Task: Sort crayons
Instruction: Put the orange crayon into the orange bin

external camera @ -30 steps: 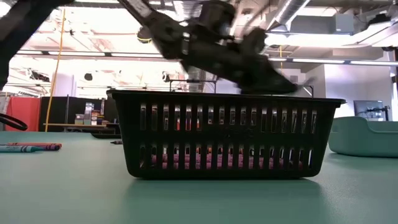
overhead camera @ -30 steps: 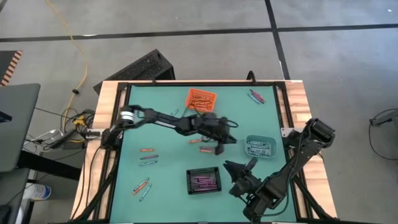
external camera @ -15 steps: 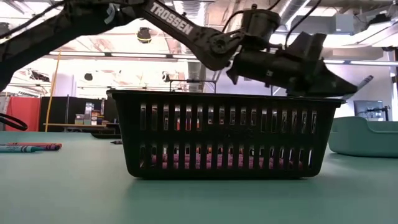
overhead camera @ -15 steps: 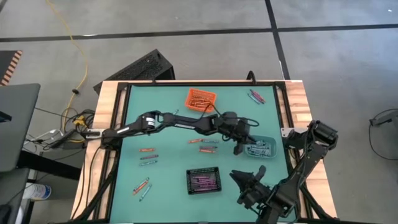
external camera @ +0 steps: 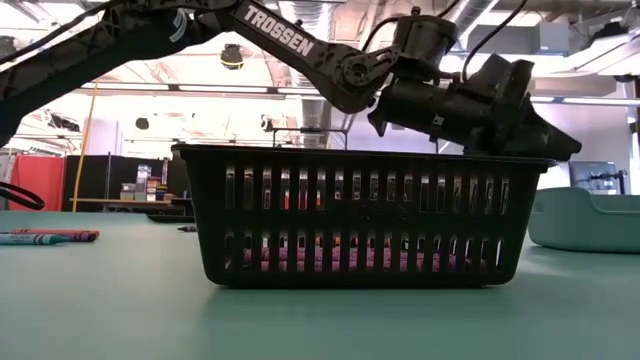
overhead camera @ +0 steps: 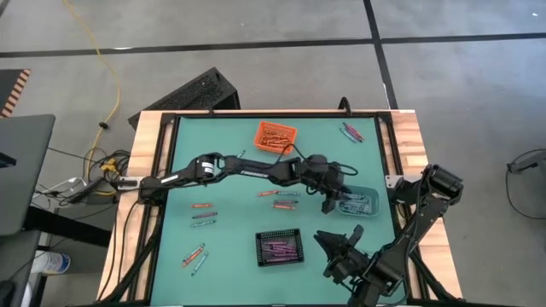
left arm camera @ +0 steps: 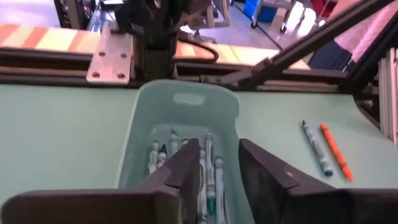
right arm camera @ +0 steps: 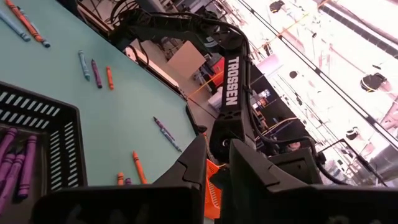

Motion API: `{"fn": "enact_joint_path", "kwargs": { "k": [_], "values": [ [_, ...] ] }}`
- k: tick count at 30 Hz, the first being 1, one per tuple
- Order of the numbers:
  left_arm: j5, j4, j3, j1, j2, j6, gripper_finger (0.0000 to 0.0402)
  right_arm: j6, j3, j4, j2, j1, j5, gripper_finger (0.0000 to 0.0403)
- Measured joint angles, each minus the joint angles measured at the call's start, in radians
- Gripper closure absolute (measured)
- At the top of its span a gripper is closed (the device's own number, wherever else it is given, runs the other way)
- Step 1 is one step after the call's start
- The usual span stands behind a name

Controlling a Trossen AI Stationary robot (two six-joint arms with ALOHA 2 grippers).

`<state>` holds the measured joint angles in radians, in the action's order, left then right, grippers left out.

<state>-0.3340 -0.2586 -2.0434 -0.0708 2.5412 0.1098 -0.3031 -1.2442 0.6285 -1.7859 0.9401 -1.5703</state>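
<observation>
Left gripper: above the teal bin, jaws narrowly parted, nothing visibly held.
Right gripper: waits near the black basket, narrowly parted, empty.
Crayons: scattered across the counter.
Risk: a crayon could bounce over the bin's rim.

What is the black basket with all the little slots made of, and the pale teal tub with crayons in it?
The black slotted rectangular basket looks like moulded hard plastic: thin even ribs, a slight sheen. The pale teal rectangular tub also seems plastic, smooth and matte, with rounded corners and a moulded handle slot. The crayons inside it look like wax sticks in paper wraps, though that is hard to confirm.
</observation>
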Motion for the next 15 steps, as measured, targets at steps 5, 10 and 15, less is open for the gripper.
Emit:
{"fn": "enact_joint_path", "kwargs": {
  "k": [5, 10, 15],
  "values": [
    [-0.012, 0.115, 0.001, -0.014, -0.036, -0.042, 0.027, -0.001, 0.0, 0.0, 0.0, 0.005, 0.0, 0.0333],
    [-0.008, 0.374, 0.0, -0.055, -0.126, -0.067, 0.0266, -0.002, 0.0, 0.001, 0.0, 0.018, 0.0, 0.0333],
    [0.131, 0.807, 0.0, -0.089, -0.234, -0.172, 0.0269, -0.003, 0.0, -0.001, 0.0, 0.018, 0.0, 0.0333]
  ]
}}
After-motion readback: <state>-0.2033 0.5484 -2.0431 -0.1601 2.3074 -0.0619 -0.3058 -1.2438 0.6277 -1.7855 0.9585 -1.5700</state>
